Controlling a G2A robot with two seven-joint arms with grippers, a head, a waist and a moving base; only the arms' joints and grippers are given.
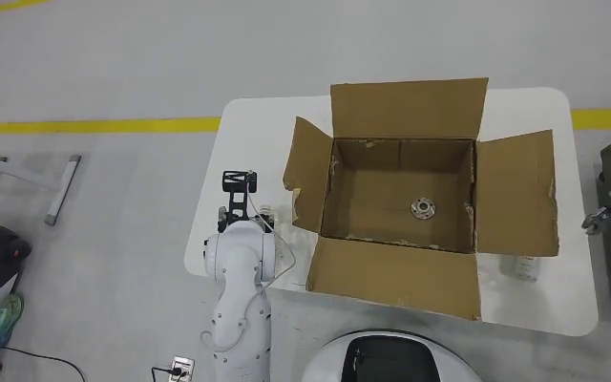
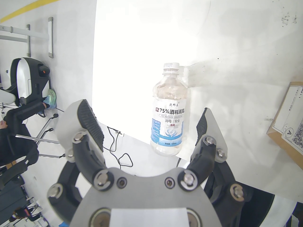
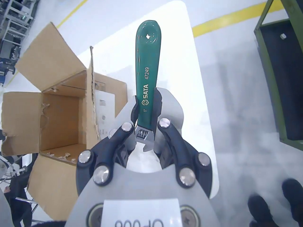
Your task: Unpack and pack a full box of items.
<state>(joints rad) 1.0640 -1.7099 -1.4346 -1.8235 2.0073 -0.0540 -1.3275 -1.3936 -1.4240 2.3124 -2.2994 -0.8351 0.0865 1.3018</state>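
Fingers [image 3: 158,100] of the right gripper [image 3: 146,106] are closed hard on a wrench [image 3: 148,55]. They clamp the green handle just ahead of the metal adjustable head. The head sits back toward the palm; the handle projects straight out past the fingertips. The tool is held in the air above the right part of the white table [image 3: 189,72], beside the open cardboard box [image 3: 59,109].

Fingers [image 2: 91,124] of the left gripper [image 2: 144,108] are spread wide and hold nothing. Just beyond them a clear bottle [image 2: 169,109] with a white cap and a blue-and-white label lies on its side on the table, close to its near left edge. The bottle lines up with the gap between the pads but touches neither. A corner of the box shows farther off on the table.

From above, the left gripper [image 1: 239,181] sits over the table's left side, short of the box's left flap. The box [image 1: 401,110] stands mid-table with all four flaps folded outward. On its floor, toward the right wall, lies one small round metal part [image 1: 422,207]. A second pale bottle [image 1: 526,268] shows partly from under the right flap; whether it stands or lies cannot be told.

A yellow floor line [image 1: 105,125] runs behind the table.
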